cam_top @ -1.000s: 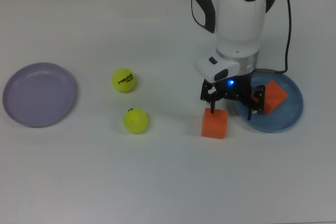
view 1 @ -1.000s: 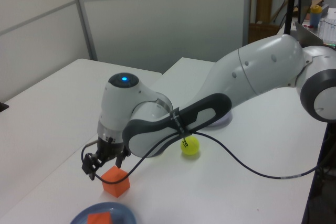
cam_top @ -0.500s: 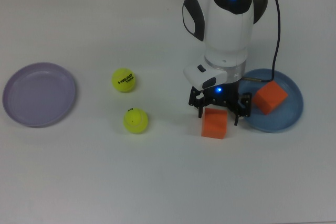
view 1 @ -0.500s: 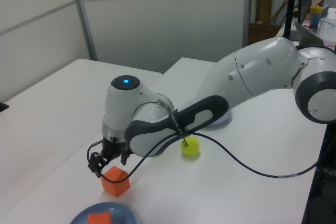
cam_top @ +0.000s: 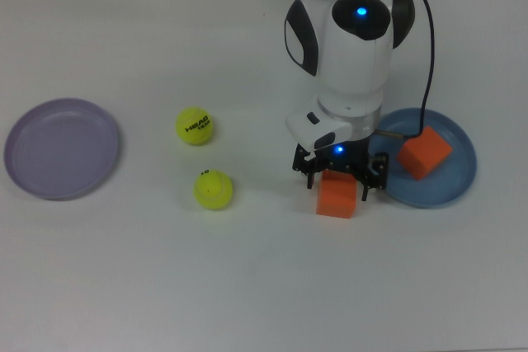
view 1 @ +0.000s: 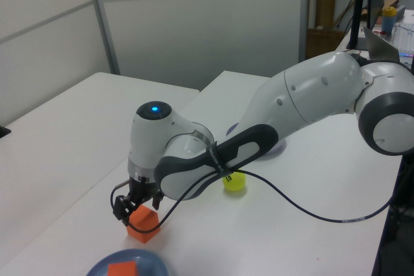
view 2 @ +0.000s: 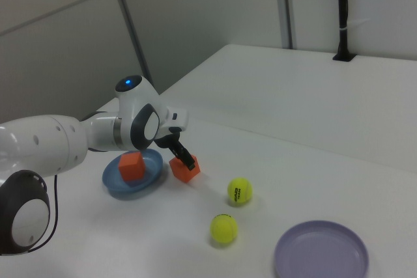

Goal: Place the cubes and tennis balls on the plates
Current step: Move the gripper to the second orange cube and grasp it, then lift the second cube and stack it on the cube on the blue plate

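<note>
Progress: one of four things sits on a plate; by my reading the task is about a quarter done.
Lavender plate (cam_top: 62, 148): at the top view's left edge, nothing on it. In the right view it is the near plate (view 2: 322, 252), also bare.
Ball with HEAD lettering (cam_top: 195, 126): on the bare table, well apart from both plates, still to be placed.
Ball with small black mark (cam_top: 214, 189): just below the lettered one in the top view, also on the table, also to be placed.
Loose cube (cam_top: 337, 194): on the table just beside the blue plate's rim, on the top view's left of it; not yet lifted as far as the views show.
Gripper (cam_top: 339, 176): directly over the loose cube, fingers spread, one on each side of the cube's upper part. The left view shows the gripper (view 1: 137, 206) still at the top of that cube (view 1: 143, 222); I cannot tell whether the pads touch its faces.
Blue plate (cam_top: 458, 180): at the top view's right, holding the second cube (cam_top: 425, 152), which rests tilted toward the plate's inner side.
Remaining: the loose cube and both balls. The lavender plate is far across the table from the arm, so those moves look like the longer carries.
</note>
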You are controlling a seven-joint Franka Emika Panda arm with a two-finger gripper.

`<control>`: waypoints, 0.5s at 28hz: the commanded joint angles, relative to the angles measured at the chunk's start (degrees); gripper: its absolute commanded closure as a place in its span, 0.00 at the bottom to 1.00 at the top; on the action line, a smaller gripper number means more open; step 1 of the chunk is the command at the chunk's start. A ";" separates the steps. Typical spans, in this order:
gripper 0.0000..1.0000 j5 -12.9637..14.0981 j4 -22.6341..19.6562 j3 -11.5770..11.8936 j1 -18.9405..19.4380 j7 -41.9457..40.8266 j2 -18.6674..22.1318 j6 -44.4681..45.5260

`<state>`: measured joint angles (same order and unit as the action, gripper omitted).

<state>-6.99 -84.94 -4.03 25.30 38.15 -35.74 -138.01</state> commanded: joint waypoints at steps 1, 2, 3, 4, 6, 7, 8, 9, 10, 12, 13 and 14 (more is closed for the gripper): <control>0.00 -1.19 -0.23 0.34 0.27 -0.98 -0.82 -1.38; 0.00 -1.36 -0.23 0.34 0.27 -0.98 -1.17 -1.38; 0.00 -1.54 -0.23 0.43 0.27 -0.98 -1.27 -1.38; 0.00 -1.80 -0.23 0.43 0.27 -0.98 -1.35 -1.38; 0.00 -2.06 -0.23 0.34 0.27 -0.89 -1.53 -1.38; 0.00 -2.15 -0.23 0.26 0.36 -0.89 -1.53 -1.38; 0.02 -2.15 -0.23 0.17 0.36 -0.89 -1.53 -1.38; 0.10 -2.15 -0.23 0.17 0.45 -0.89 -1.53 -1.38; 0.20 -2.15 -0.23 0.08 0.54 -0.89 -1.53 -1.38; 0.63 -2.07 -0.14 -0.01 0.54 -0.72 -1.44 -1.38; 0.81 -1.98 -0.14 -0.10 0.54 -0.63 -1.35 -1.38; 0.96 -1.80 -0.14 -0.18 0.54 -0.36 -1.09 -1.38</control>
<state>-8.11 -84.90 -4.08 25.64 37.73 -37.25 -138.01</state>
